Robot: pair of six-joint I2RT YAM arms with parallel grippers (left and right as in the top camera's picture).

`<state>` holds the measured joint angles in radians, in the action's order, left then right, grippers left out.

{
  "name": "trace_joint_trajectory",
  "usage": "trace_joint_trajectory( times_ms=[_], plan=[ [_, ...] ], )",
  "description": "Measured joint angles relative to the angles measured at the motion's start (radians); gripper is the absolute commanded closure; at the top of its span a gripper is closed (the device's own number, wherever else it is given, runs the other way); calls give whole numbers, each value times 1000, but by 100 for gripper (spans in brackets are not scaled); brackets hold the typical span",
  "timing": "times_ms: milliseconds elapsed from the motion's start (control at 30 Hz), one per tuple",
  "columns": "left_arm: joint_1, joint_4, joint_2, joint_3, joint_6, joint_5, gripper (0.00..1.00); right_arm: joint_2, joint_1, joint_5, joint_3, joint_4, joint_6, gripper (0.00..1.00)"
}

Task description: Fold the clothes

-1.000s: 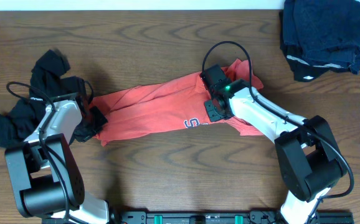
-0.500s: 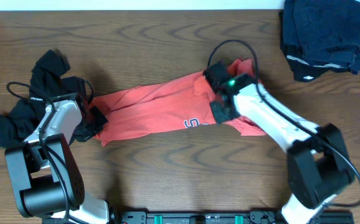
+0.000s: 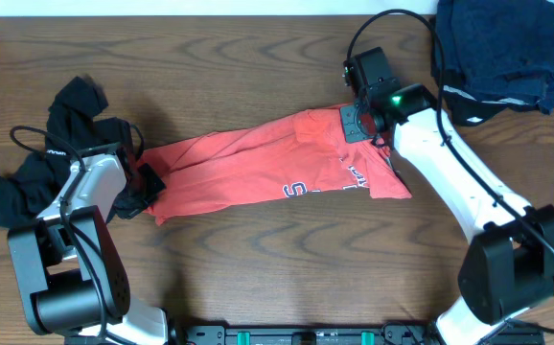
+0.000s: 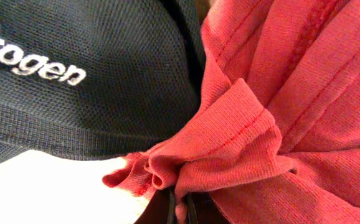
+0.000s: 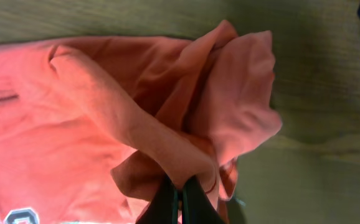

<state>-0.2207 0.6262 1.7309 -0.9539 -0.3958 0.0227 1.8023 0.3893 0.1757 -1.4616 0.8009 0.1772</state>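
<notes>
The coral-red T-shirt (image 3: 258, 168) lies stretched across the table's middle, its navy-and-white lettering facing the front edge. My left gripper (image 3: 141, 179) is shut on the shirt's left end; the pinched hem (image 4: 230, 149) bunches at the fingertips (image 4: 181, 208). A black garment (image 3: 61, 144) with white lettering lies just left of it and shows in the left wrist view (image 4: 86, 81). My right gripper (image 3: 358, 120) is shut on a fold at the shirt's right end (image 5: 186, 155), its fingertips (image 5: 179, 193) holding it lifted over the table.
A folded dark navy pile (image 3: 502, 53) sits at the back right corner, close to my right arm. Bare brown wood table (image 3: 258, 278) runs along the front. The arm bases stand at the front edge.
My right gripper has moved up and to the right with the shirt's right end, dragging the fabric toward the far edge. The left arm has not moved.
</notes>
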Motion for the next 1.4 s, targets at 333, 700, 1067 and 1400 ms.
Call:
trace_joint_trajectory(
  times_ms=[333,700,1067,1400],
  plan=[
    [0,0,0,0,0,0,94,74,-86,16,0,-69,-4,96],
    [0,-10,0,0,0,0,91,96,-123,-33,0,-72,-28,12],
    [0,-33,0,0,0,-1,85,101,-321,-352,0,-17,-173,4],
    [0,-36,0,0,17,-1,83,152,-354,-481,0,3,-224,13]
  ],
)
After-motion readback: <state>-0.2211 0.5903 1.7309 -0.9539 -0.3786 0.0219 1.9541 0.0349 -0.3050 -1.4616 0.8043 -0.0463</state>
